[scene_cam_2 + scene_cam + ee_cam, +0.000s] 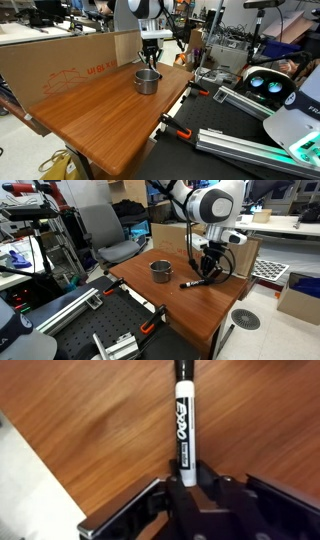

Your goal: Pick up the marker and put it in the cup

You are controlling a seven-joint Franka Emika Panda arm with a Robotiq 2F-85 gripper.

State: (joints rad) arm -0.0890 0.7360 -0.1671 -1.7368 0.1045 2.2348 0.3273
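Black marker: The marker (184,415) was a slim, white barrel with a black printed label. It sat low over the wood beside the cup, apart from it and not yet in it.
Grey cup: The cup (161,271) stood upright on the wooden table (190,305), mouth open to the top.
Gripper: In the wrist view the gripper (186,472) had its fingers pressed together on one end of the marker, and the rest of the barrel stuck out past the tips. In an exterior view it hung just beyond the cup, by the end of the cardboard panel (70,65).
Contact with table: I could not tell whether the free end of the marker was touching the wood or had cleared it.
Handling: The marker looked light and stiff, so lifting it should have taken little force. Its smooth round plastic would probably slip or roll under a loose pinch.
Hold point: The grip was near the end, not the middle. A stick held that way could swing like a lever, so a firm squeeze across the barrel seemed wise.
Step in hand: Grasp made; the carry to the cup remained.
Risk: The long free end might have knocked the cup's shiny rim and tipped so small a vessel.
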